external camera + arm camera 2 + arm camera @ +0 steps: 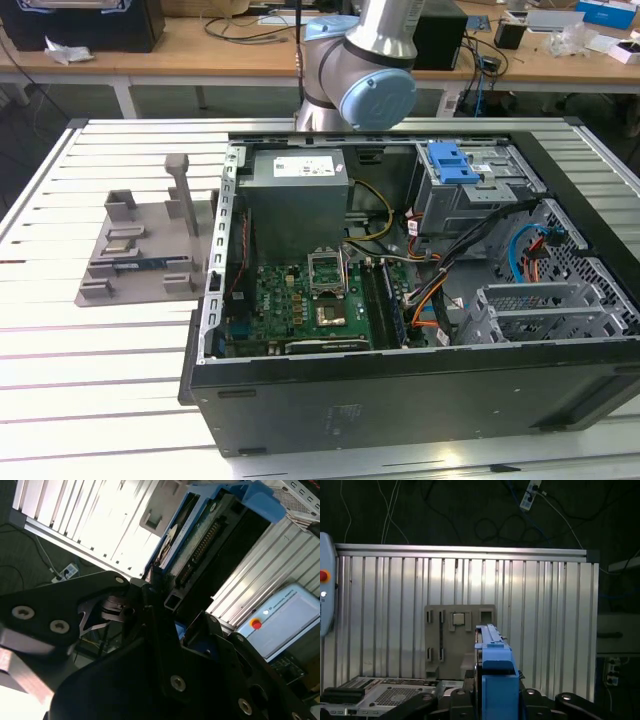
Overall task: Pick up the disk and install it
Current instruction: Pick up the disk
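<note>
In both wrist views my gripper [495,700] is shut on the disk [496,672]. The disk is seen edge-on, a flat drive in a blue plastic carrier. In the second wrist view the disk [197,540] sticks out past the black gripper [162,592], with its connector row and blue bracket showing. It hangs high over the slatted table [545,605]. The exterior view shows the arm [375,70] behind the open computer case [420,400].
Inside the case are a grey power supply [295,190], a metal cage with a blue latch [450,165] and a drive cage [540,310] at the exterior view's right. A grey parts fixture [140,250] lies on the table beside the case. A pendant with a red button [324,575] lies at the table's edge.
</note>
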Available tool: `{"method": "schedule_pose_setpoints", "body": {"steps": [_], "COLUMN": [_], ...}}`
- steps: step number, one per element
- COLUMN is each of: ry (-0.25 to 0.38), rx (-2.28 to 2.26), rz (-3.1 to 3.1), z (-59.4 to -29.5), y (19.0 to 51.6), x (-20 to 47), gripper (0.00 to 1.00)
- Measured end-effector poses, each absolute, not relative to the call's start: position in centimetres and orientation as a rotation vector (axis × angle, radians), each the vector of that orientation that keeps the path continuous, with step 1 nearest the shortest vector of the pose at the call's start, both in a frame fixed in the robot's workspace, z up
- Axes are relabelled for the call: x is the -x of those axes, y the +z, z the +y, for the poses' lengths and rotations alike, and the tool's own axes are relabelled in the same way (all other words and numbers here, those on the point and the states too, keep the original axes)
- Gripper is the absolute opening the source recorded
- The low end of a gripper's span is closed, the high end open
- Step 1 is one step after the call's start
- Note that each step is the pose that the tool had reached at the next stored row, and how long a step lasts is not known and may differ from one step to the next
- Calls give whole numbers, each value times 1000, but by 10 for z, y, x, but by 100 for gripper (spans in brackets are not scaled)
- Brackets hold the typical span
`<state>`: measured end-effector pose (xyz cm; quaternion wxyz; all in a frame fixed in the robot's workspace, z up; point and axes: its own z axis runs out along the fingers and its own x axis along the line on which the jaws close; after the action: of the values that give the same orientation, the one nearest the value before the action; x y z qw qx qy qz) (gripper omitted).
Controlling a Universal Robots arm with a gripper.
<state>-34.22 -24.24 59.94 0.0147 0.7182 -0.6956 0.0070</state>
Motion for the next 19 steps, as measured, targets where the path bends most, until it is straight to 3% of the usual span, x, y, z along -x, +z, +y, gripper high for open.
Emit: {"method": "schedule_pose_setpoints", "body": {"steps": [9, 19], "ry": [17, 12], "rx": [-2238, -2235], "rz": [-2167, -2165], "z": [-263, -279], "y": [599, 592], "x": [337, 272], "gripper": [36, 36]}}
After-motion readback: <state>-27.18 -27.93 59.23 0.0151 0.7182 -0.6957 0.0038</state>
